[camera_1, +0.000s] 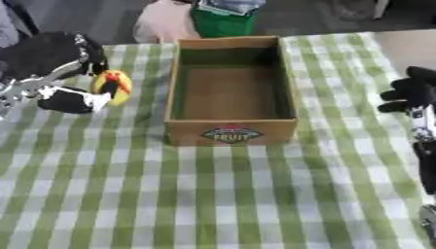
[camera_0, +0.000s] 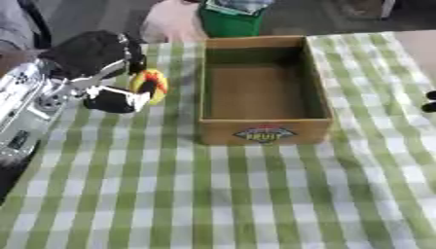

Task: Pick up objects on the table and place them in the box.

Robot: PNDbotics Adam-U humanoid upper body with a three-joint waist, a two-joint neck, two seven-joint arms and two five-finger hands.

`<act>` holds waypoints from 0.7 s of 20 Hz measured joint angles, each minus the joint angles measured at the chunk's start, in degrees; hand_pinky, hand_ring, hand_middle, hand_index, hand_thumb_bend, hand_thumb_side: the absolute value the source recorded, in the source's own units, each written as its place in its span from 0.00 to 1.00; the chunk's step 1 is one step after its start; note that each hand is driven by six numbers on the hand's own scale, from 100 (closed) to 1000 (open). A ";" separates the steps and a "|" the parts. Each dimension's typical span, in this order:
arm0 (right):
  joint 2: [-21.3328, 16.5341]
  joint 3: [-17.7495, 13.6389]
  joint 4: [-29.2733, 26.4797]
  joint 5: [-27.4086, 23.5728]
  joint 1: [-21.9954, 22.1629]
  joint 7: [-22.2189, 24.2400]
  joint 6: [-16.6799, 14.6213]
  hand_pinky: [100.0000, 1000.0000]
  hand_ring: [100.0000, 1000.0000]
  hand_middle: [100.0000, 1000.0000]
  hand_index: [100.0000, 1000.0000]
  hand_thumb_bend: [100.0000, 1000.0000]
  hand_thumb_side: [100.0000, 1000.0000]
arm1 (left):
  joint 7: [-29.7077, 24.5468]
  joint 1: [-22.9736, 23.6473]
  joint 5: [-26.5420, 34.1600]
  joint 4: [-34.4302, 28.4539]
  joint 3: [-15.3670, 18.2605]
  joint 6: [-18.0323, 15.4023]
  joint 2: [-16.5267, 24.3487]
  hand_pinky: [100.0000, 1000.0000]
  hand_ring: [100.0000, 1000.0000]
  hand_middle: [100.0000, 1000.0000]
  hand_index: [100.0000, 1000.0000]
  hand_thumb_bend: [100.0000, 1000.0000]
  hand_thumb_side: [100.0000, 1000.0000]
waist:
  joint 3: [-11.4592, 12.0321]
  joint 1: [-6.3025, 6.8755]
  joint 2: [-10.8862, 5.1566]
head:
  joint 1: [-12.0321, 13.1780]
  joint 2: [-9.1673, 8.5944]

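Left eye view shows the black left hand [camera_0: 102, 61] curled round a small yellow and red object [camera_0: 150, 85], its shape hard to make out, just left of the open brown wooden box with a "FRUIT" label [camera_0: 265, 133]. Fingers hide part of the object. Green-and-white checked cloth covers the worktop [camera_0: 213, 194]. At the right edge of the right eye view, the right hand [camera_1: 410, 92] shows relaxed fingers, its arm cut off.
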 measured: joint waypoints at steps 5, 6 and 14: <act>-0.02 -0.30 0.00 -0.54 -0.63 -0.20 -0.29 0.52 0.59 0.57 0.74 0.00 0.50 | 4.46 -3.86 -2.74 1.49 1.87 -0.40 -2.43 0.23 0.41 0.46 0.61 0.00 0.38 | -1.62 0.44 -0.45 | 0.98 -0.29; -0.03 -0.31 0.00 -0.62 -0.68 -0.23 -0.37 0.52 0.59 0.57 0.74 0.00 0.50 | 5.41 -4.74 -3.13 2.18 2.20 -0.62 -3.26 0.24 0.41 0.46 0.61 0.00 0.38 | -1.89 0.59 -0.49 | 1.23 -0.29; -0.17 -0.62 0.00 -1.82 -1.63 -0.32 -0.65 0.52 0.59 0.57 0.74 0.00 0.50 | 12.62 -8.19 -5.30 8.78 4.94 -2.33 -8.11 0.25 0.42 0.46 0.61 0.00 0.38 | -3.51 1.15 -0.53 | 2.93 -0.47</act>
